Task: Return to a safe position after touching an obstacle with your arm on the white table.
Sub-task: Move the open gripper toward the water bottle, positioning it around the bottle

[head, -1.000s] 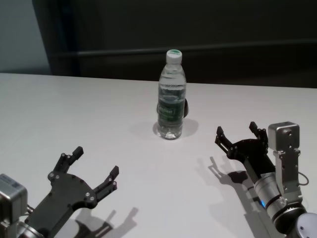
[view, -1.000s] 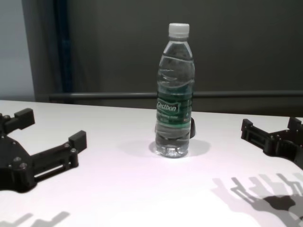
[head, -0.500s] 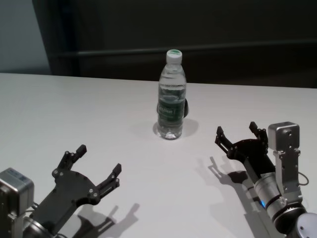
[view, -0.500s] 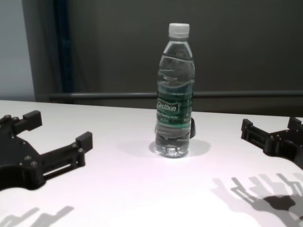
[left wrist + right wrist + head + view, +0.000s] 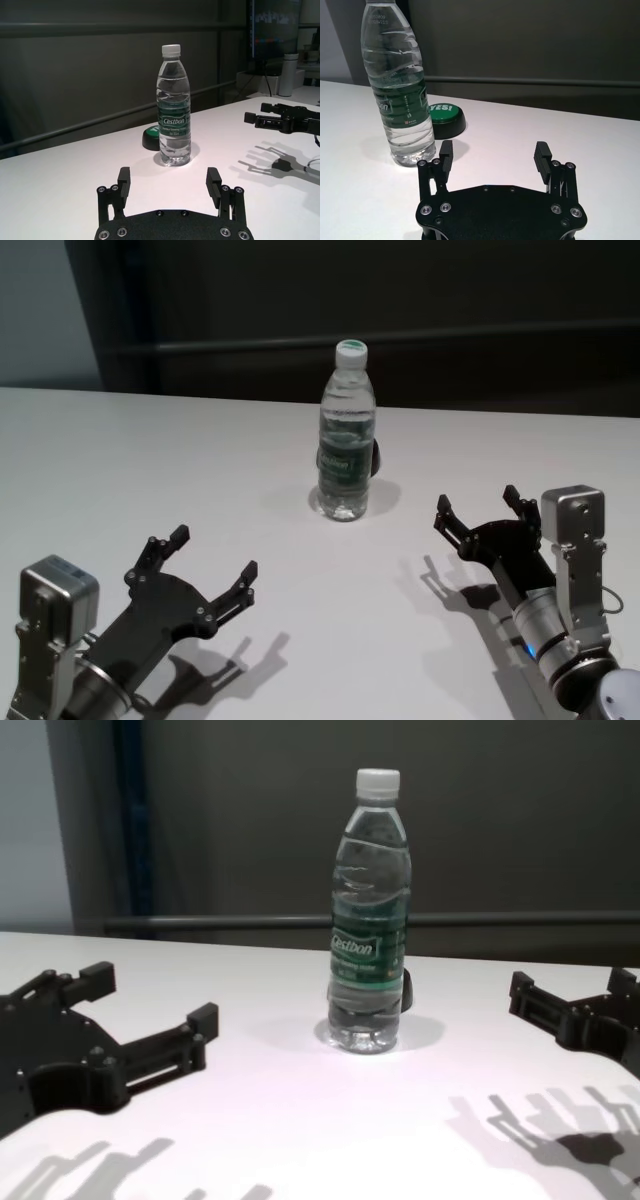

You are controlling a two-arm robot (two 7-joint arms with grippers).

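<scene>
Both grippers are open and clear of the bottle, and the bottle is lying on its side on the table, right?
Not quite: the bottle stands upright on the table, as the chest view shows. The rest holds: the left gripper and right gripper are both open and clear of it.

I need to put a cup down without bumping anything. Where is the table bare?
The white table is bare across its far left, beyond the open left claw, and in the near middle between that and the open right claw. It is crowded at the water bottle, where the green button sits close behind.
</scene>
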